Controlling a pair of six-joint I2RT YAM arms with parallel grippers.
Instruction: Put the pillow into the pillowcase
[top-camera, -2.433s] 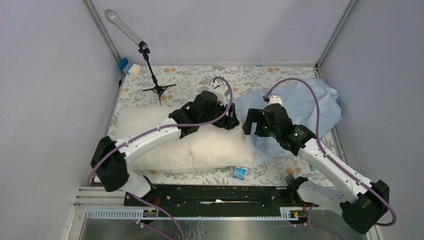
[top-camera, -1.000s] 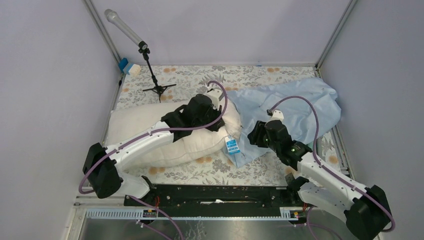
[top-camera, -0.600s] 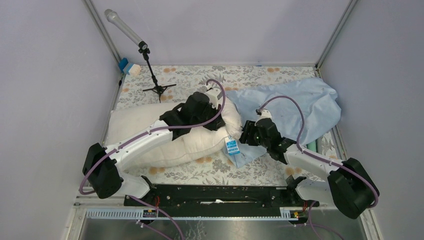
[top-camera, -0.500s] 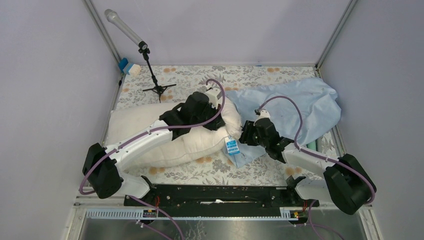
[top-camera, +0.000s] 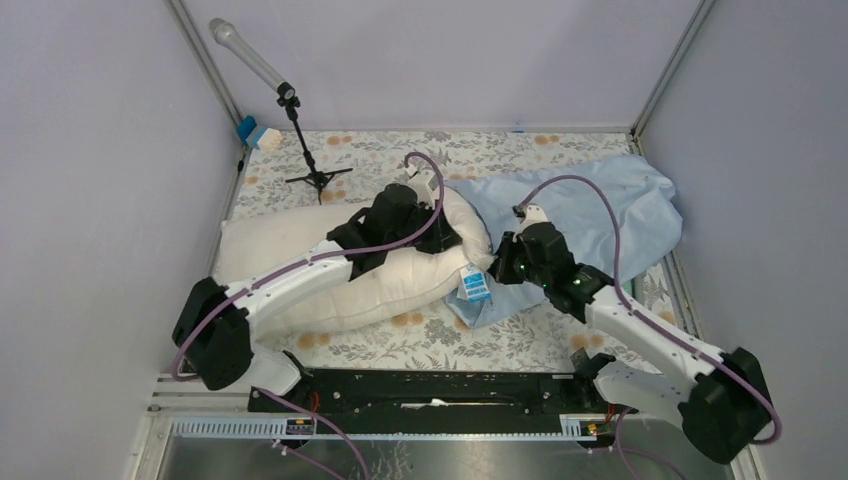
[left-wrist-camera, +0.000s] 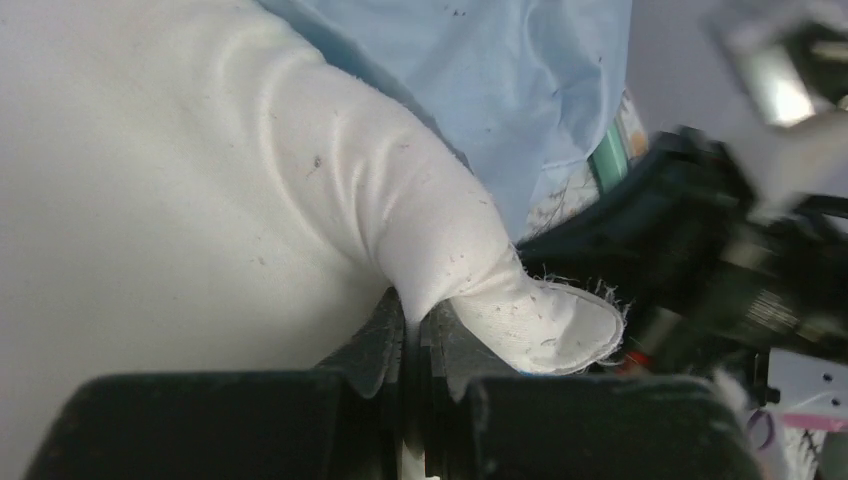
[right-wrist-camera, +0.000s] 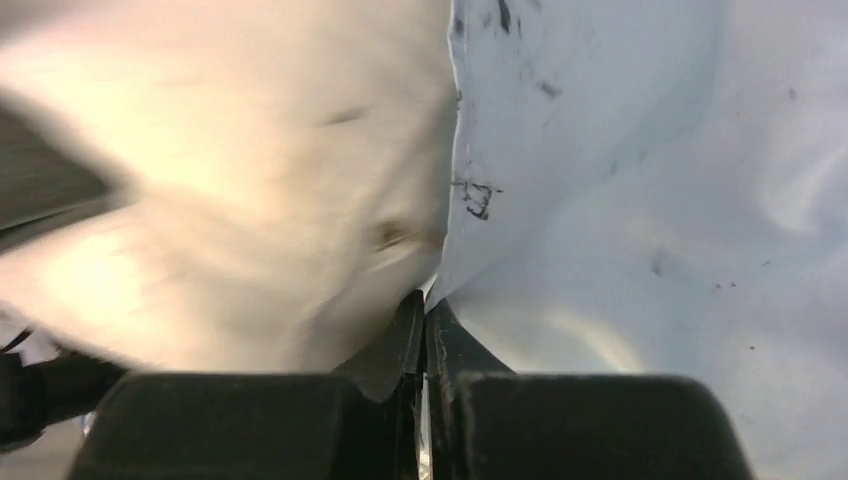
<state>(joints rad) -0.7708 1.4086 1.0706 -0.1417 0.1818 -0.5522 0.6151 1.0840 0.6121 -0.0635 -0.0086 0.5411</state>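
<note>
Floral-cloth table (top-camera: 540, 345) in a walled bay: pillow (top-camera: 270, 240) left of centre, pillowcase (top-camera: 620, 215) spread to its right, the two touching.
Your left gripper (left-wrist-camera: 412, 318) is clenched on the pillow's right corner, which bulges out past the jaws. Your right gripper (right-wrist-camera: 425, 312) is pinched tight on the pillowcase's edge, right beside that pillow end. A blue tag (top-camera: 477, 287) lies between the arms.

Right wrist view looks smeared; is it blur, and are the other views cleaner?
Right wrist view: the pillow on the left is smeared by motion blur and glows warm, the pillowcase is soft but readable. Left wrist view: pillow fabric crisp, the right arm behind it blurred. Top external view: sharp, evenly lit, faint shadows.
</note>
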